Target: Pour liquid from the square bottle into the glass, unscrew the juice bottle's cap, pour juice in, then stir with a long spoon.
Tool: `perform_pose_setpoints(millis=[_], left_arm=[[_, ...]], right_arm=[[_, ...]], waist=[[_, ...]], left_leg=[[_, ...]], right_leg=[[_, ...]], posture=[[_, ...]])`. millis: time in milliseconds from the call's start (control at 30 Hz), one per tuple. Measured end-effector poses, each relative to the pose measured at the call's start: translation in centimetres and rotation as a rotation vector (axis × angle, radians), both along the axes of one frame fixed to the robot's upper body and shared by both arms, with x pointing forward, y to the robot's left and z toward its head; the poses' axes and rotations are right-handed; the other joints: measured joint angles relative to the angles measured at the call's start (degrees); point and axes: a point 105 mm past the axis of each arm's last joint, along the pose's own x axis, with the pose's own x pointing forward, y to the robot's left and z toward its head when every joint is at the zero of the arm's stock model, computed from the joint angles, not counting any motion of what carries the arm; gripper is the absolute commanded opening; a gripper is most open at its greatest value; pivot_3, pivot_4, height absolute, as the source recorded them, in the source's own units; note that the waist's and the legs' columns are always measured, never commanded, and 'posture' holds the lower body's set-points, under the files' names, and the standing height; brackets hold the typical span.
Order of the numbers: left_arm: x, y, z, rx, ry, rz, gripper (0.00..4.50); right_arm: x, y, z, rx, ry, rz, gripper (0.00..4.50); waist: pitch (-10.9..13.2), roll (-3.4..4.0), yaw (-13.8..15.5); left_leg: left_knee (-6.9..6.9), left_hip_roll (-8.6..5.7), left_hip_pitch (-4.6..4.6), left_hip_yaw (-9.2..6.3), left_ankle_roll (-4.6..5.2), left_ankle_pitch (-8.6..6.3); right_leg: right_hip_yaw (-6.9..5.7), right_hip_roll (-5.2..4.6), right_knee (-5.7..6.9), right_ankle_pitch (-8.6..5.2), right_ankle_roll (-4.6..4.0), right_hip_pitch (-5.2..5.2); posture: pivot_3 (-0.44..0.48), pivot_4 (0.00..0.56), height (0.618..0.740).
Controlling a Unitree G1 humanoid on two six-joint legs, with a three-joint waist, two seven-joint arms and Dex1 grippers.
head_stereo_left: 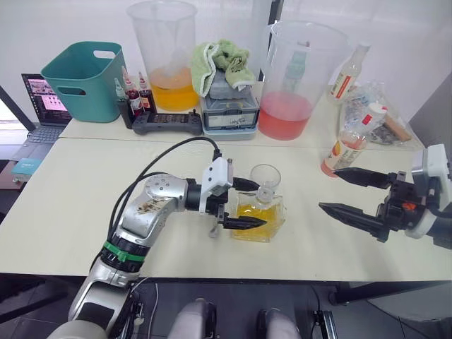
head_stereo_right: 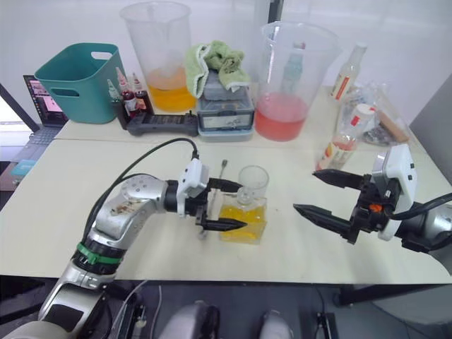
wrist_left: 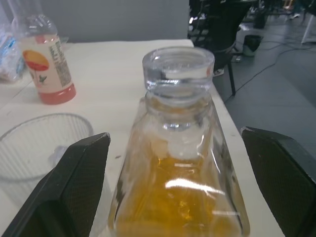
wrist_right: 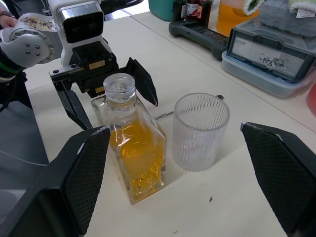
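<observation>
Square bottle: upright on bench, stopper in, amber liquid inside. Left claw spread wide, straddling it, presumably to grip for pouring. Glass just behind, empty. Right claw parted, idle, well apart. Juice bottle capped.

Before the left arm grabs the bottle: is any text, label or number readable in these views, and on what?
No text can be read in any view.
Juice bottle: printed label with a fruit picture, lettering too blurred.
Slim bottle at the back: red vertical strip, print too small.
Grey storage box: white sticker, print illegible.
Laptop: screen content too small.
Square bottle and glass: no label.
</observation>
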Motion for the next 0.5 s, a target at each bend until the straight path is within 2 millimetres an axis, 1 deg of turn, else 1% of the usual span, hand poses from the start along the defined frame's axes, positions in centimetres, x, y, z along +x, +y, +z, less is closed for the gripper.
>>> perform_pose_setpoints(millis=[200,500], left_arm=[[0.0,0.0,-0.5,0.005,0.014,0.017,4.49],[0.1,-1.1,-1.2,-0.002,0.019,0.009,4.49]], right_arm=[[0.4,0.3,0.0,0.004,-0.005,0.012,4.50],[0.5,0.4,0.3,0.007,-0.015,0.012,4.50]], waist=[[0.00,0.00,0.21],[0.00,0.00,0.21]], left_leg=[[0.03,-0.02,0.00,-0.04,0.00,0.00],[0.03,-0.03,0.00,-0.03,0.00,0.00]], right_leg=[[0.01,0.01,-0.02,0.00,0.00,0.04],[0.01,0.00,-0.03,0.00,0.00,0.05]], posture=[[0.000,0.150,0.739],[0.000,0.150,0.739]])
